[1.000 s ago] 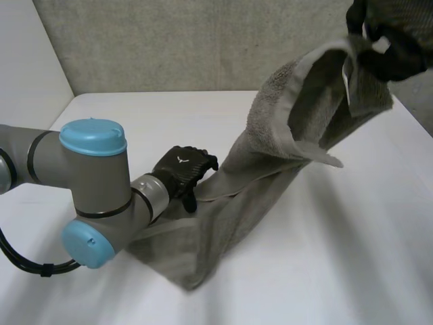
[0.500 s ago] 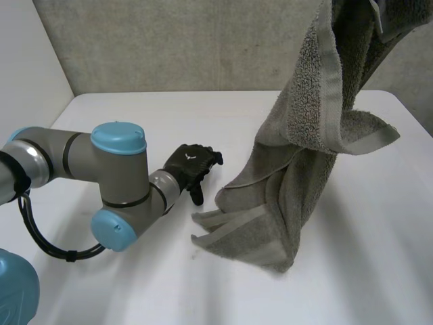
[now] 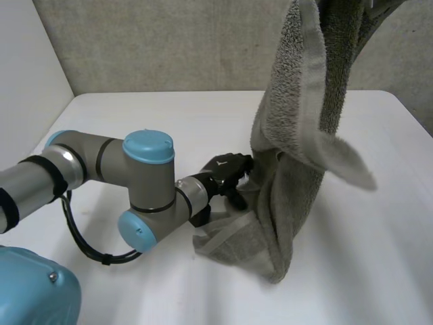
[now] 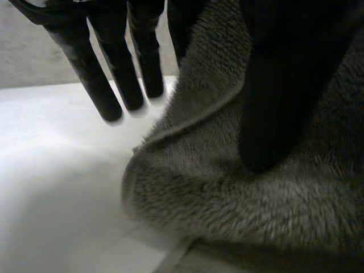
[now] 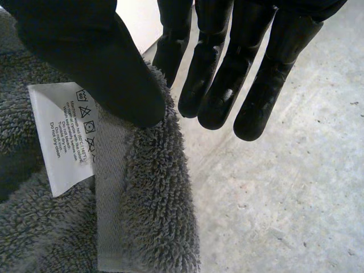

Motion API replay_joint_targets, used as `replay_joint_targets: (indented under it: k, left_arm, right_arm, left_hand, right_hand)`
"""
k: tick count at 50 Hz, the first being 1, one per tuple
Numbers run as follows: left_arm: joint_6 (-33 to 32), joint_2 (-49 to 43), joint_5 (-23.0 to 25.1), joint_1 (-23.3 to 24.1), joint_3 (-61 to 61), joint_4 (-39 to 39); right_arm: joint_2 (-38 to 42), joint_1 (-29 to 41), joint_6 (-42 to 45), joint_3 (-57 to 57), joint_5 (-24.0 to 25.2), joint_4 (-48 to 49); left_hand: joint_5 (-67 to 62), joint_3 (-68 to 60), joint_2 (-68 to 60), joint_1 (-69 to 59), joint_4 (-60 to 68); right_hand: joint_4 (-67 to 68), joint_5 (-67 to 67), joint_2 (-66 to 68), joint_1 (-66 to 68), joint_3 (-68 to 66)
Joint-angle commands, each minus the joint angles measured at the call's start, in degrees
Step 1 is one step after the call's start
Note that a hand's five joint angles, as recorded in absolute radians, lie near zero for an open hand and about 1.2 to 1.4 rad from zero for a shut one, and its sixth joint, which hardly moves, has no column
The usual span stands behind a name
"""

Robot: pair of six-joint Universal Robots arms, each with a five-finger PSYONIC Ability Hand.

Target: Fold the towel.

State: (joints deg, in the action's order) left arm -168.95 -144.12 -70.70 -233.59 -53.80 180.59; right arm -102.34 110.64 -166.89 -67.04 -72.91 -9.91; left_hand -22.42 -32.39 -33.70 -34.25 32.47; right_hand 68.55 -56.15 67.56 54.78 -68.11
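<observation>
A grey towel [image 3: 298, 135] hangs tall over the right half of the table, its lower end bunched on the tabletop. My right hand [image 5: 85, 51] holds it up by the top: the thumb pinches the hem beside the white care label [image 5: 62, 142] against straight fingers [image 5: 222, 85]. My left hand [image 3: 226, 170] reaches across to the hanging towel's lower part, just above the bunched end. In the left wrist view its thumb [image 4: 273, 85] lies on the towel [image 4: 227, 187], while its straight fingers [image 4: 114, 74] stand apart beside the towel's edge.
The white table [image 3: 169, 122] runs back to a grey wall, with a white wall at its left side. My left arm [image 3: 145, 189] stretches across the table's front left. Behind the raised right hand is the grey wall.
My right hand has lifted the towel higher, so it now hangs nearly straight. My left hand has moved right, up to the towel's lower part, and its fingers have drawn in somewhat.
</observation>
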Motion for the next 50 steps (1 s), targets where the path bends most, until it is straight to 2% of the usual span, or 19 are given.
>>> replay_joint_targets:
  k: [1, 4, 6, 11, 15, 17, 23, 25, 29, 33, 34, 35, 36, 37, 39, 41, 46, 49, 50]
  left_arm:
    - [3.8, 1.4, -7.0, -1.1, 2.6, 0.0]
    - [2.7, 3.8, -9.5, -2.3, 1.9, 0.0]
    - [-0.1, 9.1, -11.8, -6.3, -0.9, 0.2]
    - [-6.7, 18.0, -11.7, -10.6, -5.5, 1.2]
    - [-11.2, 23.2, -11.7, -12.6, -8.6, 1.4]
    - [-13.9, 28.7, -11.7, -13.7, -12.0, 1.4]
    - [-15.9, 35.0, -11.7, -13.6, -17.5, 1.5]
    - [-17.1, 40.0, -11.0, -12.9, -22.5, 2.0]
    - [-19.3, 44.3, -9.5, -12.6, -28.2, 3.0]
    - [-24.0, 44.1, -6.9, -8.1, -35.5, 3.5]
    - [-24.1, 44.1, -6.9, -8.1, -35.5, 3.5]
    - [-25.5, 42.5, -6.8, -5.8, -36.6, 3.6]
    - [-26.9, 39.9, -7.3, -3.7, -37.2, 3.7]
    - [-27.0, 39.9, -7.3, -3.7, -37.2, 3.7]
    - [-29.7, 35.1, -7.9, -0.6, -36.9, 3.4]
    - [-31.2, 33.7, -8.3, -0.3, -36.6, 3.2]
    - [-34.2, 33.2, -11.4, -0.6, -35.7, 3.5]
    - [-34.3, 33.8, -12.4, -0.6, -35.1, 3.5]
    - [-34.3, 34.5, -13.8, -0.7, -33.8, 3.5]
  right_arm:
    - [0.6, -0.7, 0.3, 0.2, -1.7, 0.0]
    - [1.3, -0.8, 0.8, -0.5, -1.7, -0.6]
    - [2.6, -0.8, 1.0, -1.1, -1.7, -0.8]
    - [10.7, -1.6, 1.5, -1.5, -1.2, -5.5]
    - [13.9, -3.7, 3.2, -1.8, -1.5, -7.1]
    - [15.4, -4.2, 4.3, -1.9, -1.9, -7.2]
    - [25.8, -6.0, 6.0, -1.6, -2.6, -7.7]
    - [28.7, -6.7, 6.0, -1.2, -3.0, -7.8]
    - [37.4, -8.9, 6.1, 1.8, -6.7, -7.1]
    - [43.2, -9.5, 6.0, 4.4, -9.0, -7.3]
    - [45.3, -9.6, 5.7, 5.1, -9.4, -7.3]
    - [46.3, -9.6, 5.9, 5.3, -10.5, -7.4]
    - [46.4, -9.6, 5.9, 5.3, -10.5, -7.4]
    - [46.3, -9.6, 5.6, 4.9, -10.7, -7.7]
    - [45.5, -9.3, 5.3, 3.8, -10.8, -7.7]
    - [43.9, -9.1, 5.3, 2.1, -10.9, -7.3]
    - [31.1, -8.7, 5.5, -10.2, -11.5, -1.1]
    - [28.3, -8.3, 5.3, -13.2, -11.3, 0.7]
    - [25.8, -6.9, 4.6, -16.5, -10.9, 1.0]
  left_hand:
    - [-47.6, -47.6, -46.3, -45.7, 47.5]
    - [-47.6, -47.6, -46.3, -45.7, 47.5]
    - [-47.6, -47.6, -46.3, -45.7, 47.5]
    - [-47.6, -47.6, -46.3, -45.7, 47.5]
    - [-47.6, -47.6, -46.3, -45.7, 47.5]
    - [-47.6, -47.6, -46.3, -45.7, 47.5]
    - [-47.6, -47.6, -46.3, -45.7, 47.5]
    - [-47.6, -47.6, -46.3, -45.7, 47.5]
    - [-47.6, -47.6, -46.3, -45.7, 47.5]
    - [-47.6, -47.6, -46.3, -45.7, 47.5]
    - [-47.6, -47.6, -46.3, -45.7, 47.5]
    - [-47.6, -47.6, -46.3, -45.7, 47.5]
    - [-47.6, -47.6, -46.3, -45.7, 47.5]
    - [-47.6, -47.6, -46.3, -45.7, 47.5]
    - [-47.6, -47.6, -46.3, -45.7, 47.5]
    - [-47.6, -47.6, -46.3, -45.7, 47.5]
    - [-47.6, -47.6, -46.3, -45.7, 47.5]
    - [-47.6, -47.6, -46.3, -45.7, 47.5]
    - [-47.6, -47.6, -46.3, -45.7, 47.5]
  right_hand:
    - [11.5, -13.8, 12.4, 25.2, -11.9]
    - [11.5, -13.8, 12.4, 25.2, -11.9]
    - [11.5, -13.8, 12.4, 25.2, -11.9]
    - [11.5, -13.8, 12.4, 25.2, -11.9]
    - [11.5, -13.8, 12.4, 25.2, -11.9]
    - [11.5, -13.8, 12.4, 25.2, -11.9]
    - [11.5, -13.8, 12.4, 25.2, -11.9]
    - [11.5, -13.8, 12.4, 25.2, -11.9]
    - [11.5, -13.8, 12.4, 25.2, -11.9]
    - [11.5, -13.8, 12.4, 25.2, -11.9]
    - [-3.3, 0.9, -2.3, 10.5, 2.9]
    - [-36.1, 33.7, -35.1, -22.3, 35.7]
    - [-36.4, 34.0, -35.4, -22.7, 36.0]
    - [-58.5, 56.2, -57.6, -44.8, 58.1]
    - [-58.5, 56.2, -57.6, -44.8, 58.1]
    - [-58.5, 56.2, -57.6, -44.8, 58.1]
    - [-58.5, 56.2, -57.6, -44.8, 58.1]
    - [-58.5, 56.2, -57.6, -44.8, 58.1]
    - [-51.0, 48.6, -50.0, -37.2, 50.5]
